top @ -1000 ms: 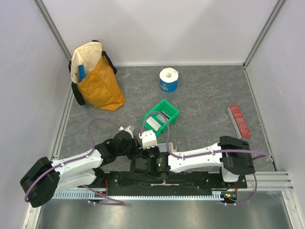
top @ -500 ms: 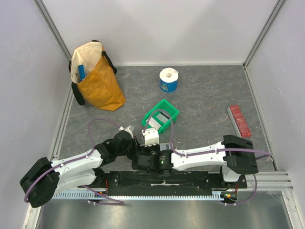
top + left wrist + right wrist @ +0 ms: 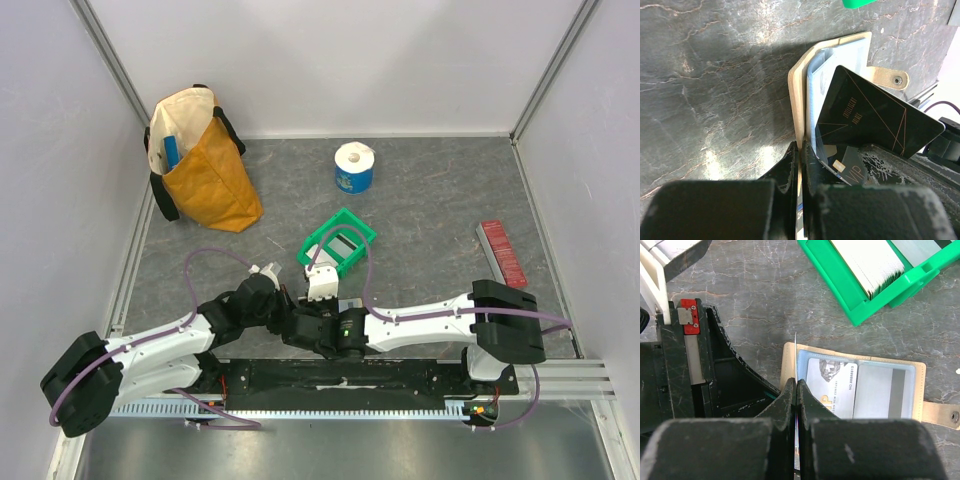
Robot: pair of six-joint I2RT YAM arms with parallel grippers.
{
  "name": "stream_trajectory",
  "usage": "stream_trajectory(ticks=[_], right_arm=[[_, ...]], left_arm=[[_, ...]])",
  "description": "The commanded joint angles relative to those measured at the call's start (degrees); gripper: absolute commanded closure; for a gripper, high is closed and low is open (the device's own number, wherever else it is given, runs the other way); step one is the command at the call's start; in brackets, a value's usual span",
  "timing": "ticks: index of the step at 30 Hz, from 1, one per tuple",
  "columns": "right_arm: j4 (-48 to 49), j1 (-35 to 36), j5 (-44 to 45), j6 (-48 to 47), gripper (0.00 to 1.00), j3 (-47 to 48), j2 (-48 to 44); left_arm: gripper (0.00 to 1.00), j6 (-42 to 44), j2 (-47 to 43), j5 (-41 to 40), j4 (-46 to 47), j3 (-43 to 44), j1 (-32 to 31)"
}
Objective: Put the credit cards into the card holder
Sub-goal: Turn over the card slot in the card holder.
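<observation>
The tan card holder lies open on the grey table, and a white card sits in its clear left pocket. In the left wrist view my left gripper is shut on the edge of the card holder. A dark credit card with gold lines hangs tilted over the pockets. My right gripper is shut on this card, which shows edge-on as a thin line in the right wrist view. In the top view both wrists meet at the near middle and hide the holder.
A green bin with several white cards stands just beyond the holder. A yellow tote bag is at the back left, a paper roll at the back middle, and a red ridged strip at the right.
My right arm has barely moved, keeping its wrist close against the left gripper. The green bin has not moved. The left arm has stayed put.
</observation>
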Motion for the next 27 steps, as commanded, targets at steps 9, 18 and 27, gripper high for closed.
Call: stream_trajectory(ticks=[9,18,27], right_arm=[[1.6,0.0,0.7,2.7,1.0,-0.5,-2.7],[0.1,0.5,-0.9,2.6,1.0,0.1,0.5],[-11.4,4.2,7.2,2.2,1.0,8.8,5.3]], left_arm=[[0.98,-1.5,-0.7,0.4,2.0,0.5,0.2],[0.98,-1.8,-1.7,0.4,1.9,0.5,0.1],[0.98,-2.0,-2.2,0.3,1.8,0.6,0.2]])
